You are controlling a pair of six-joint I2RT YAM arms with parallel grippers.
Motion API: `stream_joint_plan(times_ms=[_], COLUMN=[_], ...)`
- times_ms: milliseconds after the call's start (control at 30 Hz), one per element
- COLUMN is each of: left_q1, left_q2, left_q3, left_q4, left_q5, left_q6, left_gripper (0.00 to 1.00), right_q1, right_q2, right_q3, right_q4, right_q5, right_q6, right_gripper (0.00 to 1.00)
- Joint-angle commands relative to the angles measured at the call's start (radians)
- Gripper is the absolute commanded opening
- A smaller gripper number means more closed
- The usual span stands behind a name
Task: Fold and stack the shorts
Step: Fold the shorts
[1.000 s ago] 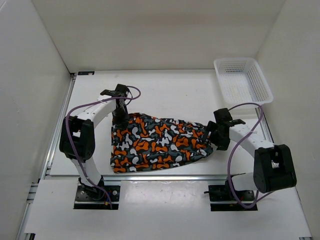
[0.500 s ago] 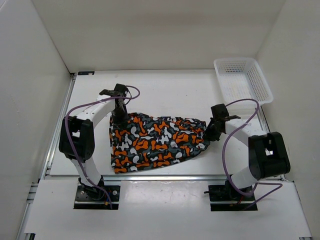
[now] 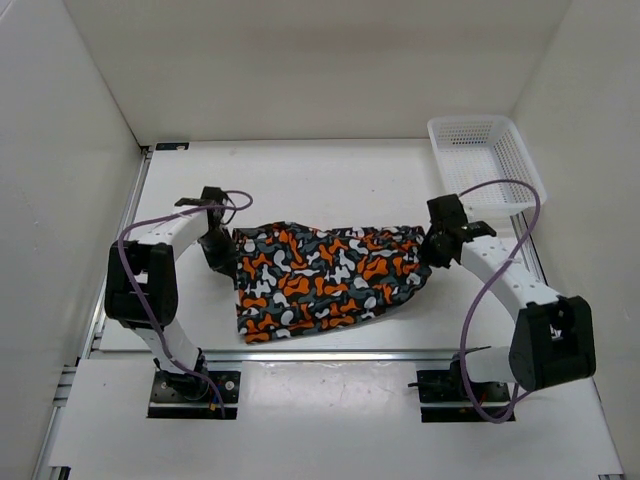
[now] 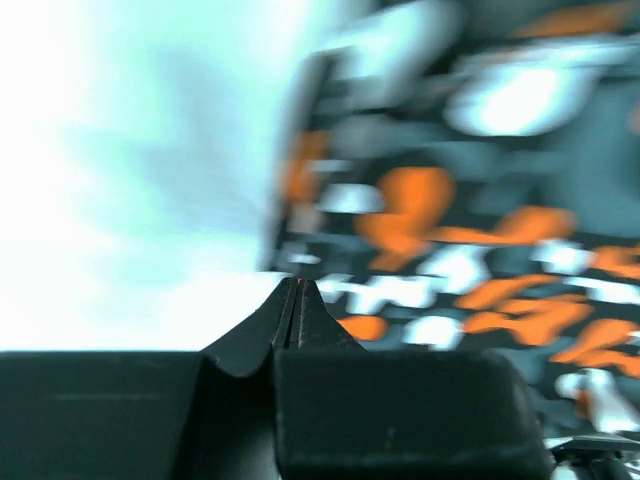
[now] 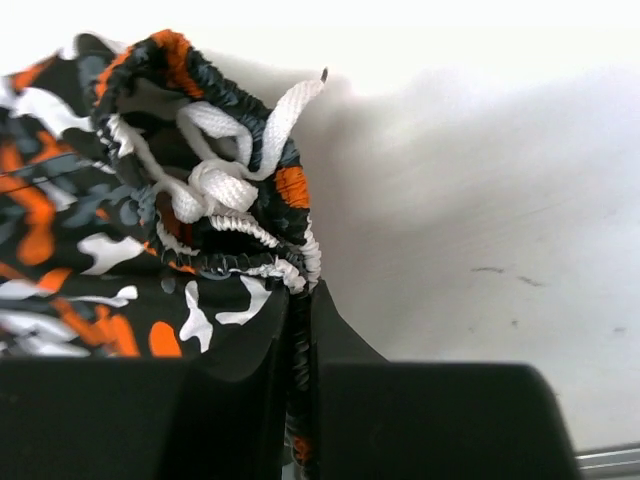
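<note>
step: spread the shorts flat on the counter | right tool: clamped on the waistband near the white string | left tool: tips pressed together at the left edge, cloth inside unclear | tip: it likely needs a slow, low pull from both sides, so the cloth lies smooth for folding

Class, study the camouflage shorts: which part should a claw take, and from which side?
Best take the shorts by the gathered waistband beside the white drawstring knot, coming in from their right end. That bunched elastic edge stands up thicker than the flat cloth. The right claw is shut on it.
</note>
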Motion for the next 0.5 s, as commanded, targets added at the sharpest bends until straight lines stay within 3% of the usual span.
stream_joint_plan(times_ms=[0,200,467], left_q1=[0.006,-0.026,-0.080], left_q2=[-0.035,0.027,0.120], left_q3=[-0.083,-0.132,-0.083], left_q4=[0.072,0.140,0.175], left_q5=[0.071,0.113,0.137], left_q6=[-0.046,-0.100,-0.110], left_gripper=[0.10,0.10,0.10], right_q1=[0.018,0.087,0.392], right_q2=[-0.068,-0.059,0.041], right_q3=[0.109,0.260,0.472], right_q4=[-0.090,-0.148,-0.215], right_q5=[0.128,0.174,0.283], right_q6=[-0.041,-0.082,-0.060], right_gripper=[0.00,0.00,0.00])
